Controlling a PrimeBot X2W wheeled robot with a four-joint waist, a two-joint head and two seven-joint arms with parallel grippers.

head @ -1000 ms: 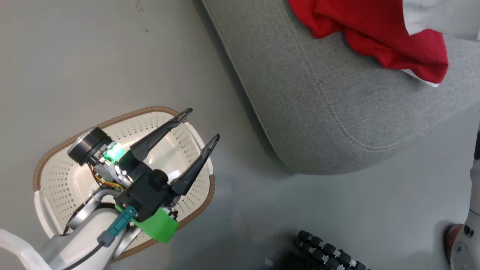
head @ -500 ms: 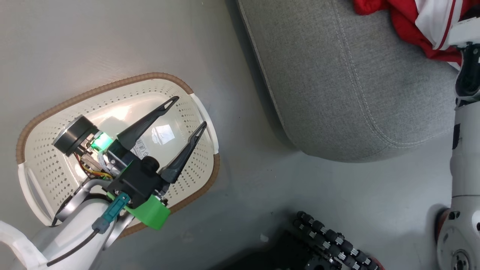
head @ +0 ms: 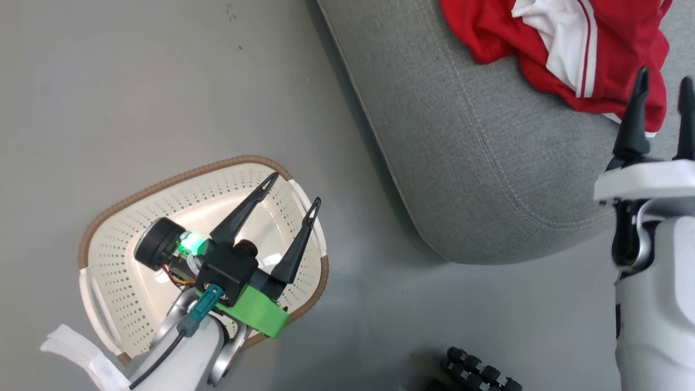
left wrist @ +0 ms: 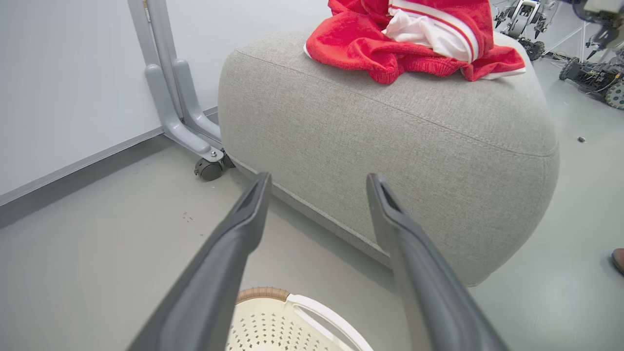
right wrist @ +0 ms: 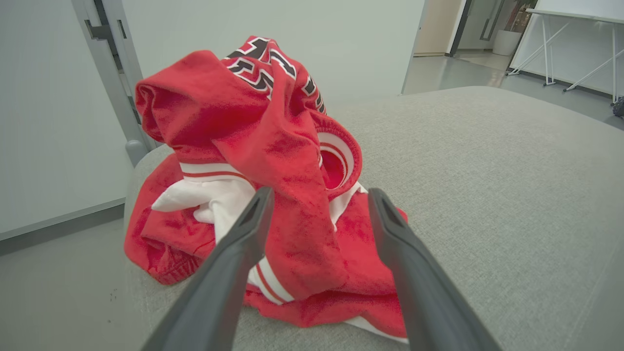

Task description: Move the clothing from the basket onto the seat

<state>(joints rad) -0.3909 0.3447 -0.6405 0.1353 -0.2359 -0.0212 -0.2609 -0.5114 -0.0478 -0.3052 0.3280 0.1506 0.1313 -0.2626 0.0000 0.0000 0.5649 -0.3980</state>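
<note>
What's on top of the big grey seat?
A crumpled heap of red clothing lies on the seat, with white trim and black-and-white letters showing. The folds hide where one garment ends and the other begins, and the heap covers the seat under it.

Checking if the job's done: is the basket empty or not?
Empty, as far as shows: basket floor bare around the left gripper; red clothing lies on the seat.

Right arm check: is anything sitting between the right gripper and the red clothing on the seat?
Nothing visible stands in the way. The right gripper is open and points straight at the clothing, which lies heaped on the seat, with bare grey cushion beside the heap.
</note>
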